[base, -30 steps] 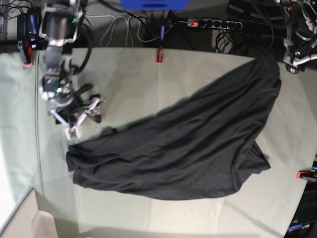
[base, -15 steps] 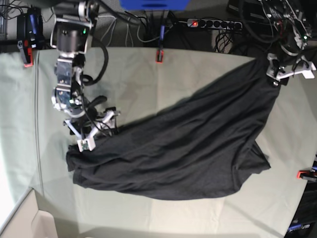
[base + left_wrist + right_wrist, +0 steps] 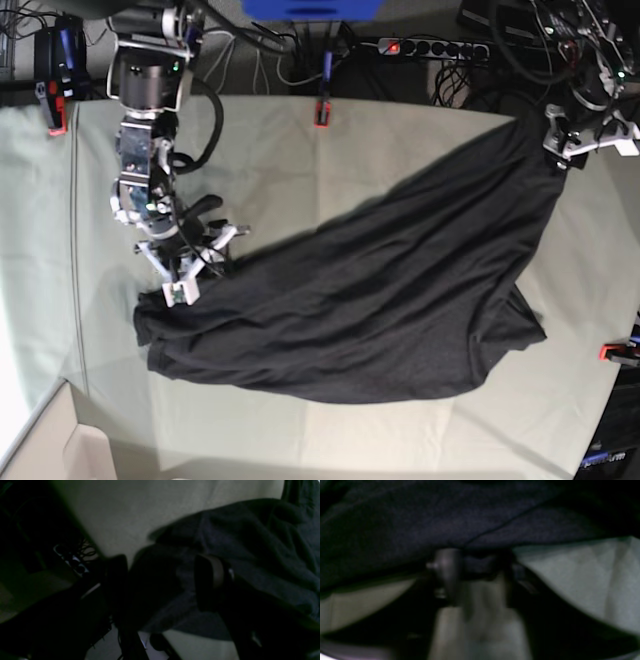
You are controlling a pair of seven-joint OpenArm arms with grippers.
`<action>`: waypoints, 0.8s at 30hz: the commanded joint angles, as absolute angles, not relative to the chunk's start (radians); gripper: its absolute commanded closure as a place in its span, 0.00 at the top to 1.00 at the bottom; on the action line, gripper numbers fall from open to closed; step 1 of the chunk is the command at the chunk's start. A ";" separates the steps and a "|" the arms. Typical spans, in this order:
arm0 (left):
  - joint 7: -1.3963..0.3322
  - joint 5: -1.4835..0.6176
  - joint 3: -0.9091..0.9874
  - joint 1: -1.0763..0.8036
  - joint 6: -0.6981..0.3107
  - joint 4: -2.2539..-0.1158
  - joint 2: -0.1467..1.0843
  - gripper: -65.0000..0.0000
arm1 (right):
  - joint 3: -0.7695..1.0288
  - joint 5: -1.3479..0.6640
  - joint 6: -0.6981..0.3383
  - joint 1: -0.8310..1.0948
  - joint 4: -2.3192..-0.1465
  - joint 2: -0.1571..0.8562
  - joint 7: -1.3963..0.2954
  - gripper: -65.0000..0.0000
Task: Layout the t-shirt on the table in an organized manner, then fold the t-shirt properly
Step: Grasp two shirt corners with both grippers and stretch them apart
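1. Pale green cloth covers the tabletop (image 3: 300, 170), with a red clamp (image 3: 321, 114) at its far edge and a power strip (image 3: 432, 47) behind it.
2. Across the middle of the tabletop the shirt (image 3: 380, 290) lies in a slanted, uneven shape, dark side up; no print shows.
3. One shirt corner reaches the far edge, well to the side of the clamp. The other end lies bunched toward the left of the base view.
4. At the bunched end, the right end effector (image 3: 190, 275) is on the shirt edge. In the right wrist view a fold of fabric sits between its fingers (image 3: 448, 572), so I judge it is grasping the shirt, though the picture is blurred.
5. The left end effector (image 3: 575, 140) is at the far corner. In the left wrist view its fingers (image 3: 212, 580) stand apart with fabric between them; I cannot tell if it really holds.
6. Risk: the right grip looks shallow, on the hem only, so a pull may let the fabric slip out.
7. Risk: if the left side does not hold, stretching would drag the whole shirt instead of flattening it.
8. Risk: the far corner is at the tabletop edge and may slide off.
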State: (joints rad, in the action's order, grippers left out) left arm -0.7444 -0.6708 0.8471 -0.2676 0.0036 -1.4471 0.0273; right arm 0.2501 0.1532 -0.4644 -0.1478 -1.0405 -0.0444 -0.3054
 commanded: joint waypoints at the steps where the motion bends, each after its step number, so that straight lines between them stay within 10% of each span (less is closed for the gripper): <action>1: -0.737 -0.677 0.851 -0.268 -0.002 -1.463 0.038 0.63 | 0.243 0.157 -0.473 -0.142 -1.044 -0.051 -0.326 0.13; 3: -0.737 -0.677 0.849 -0.268 -0.002 -1.463 0.038 0.63 | 0.245 0.157 -0.473 -0.136 -1.046 -0.050 -0.326 0.00; 24: -0.745 -0.677 0.848 -0.259 -0.002 -1.466 0.035 0.63 | 0.364 0.156 -0.473 0.348 -1.813 -0.035 -0.329 0.00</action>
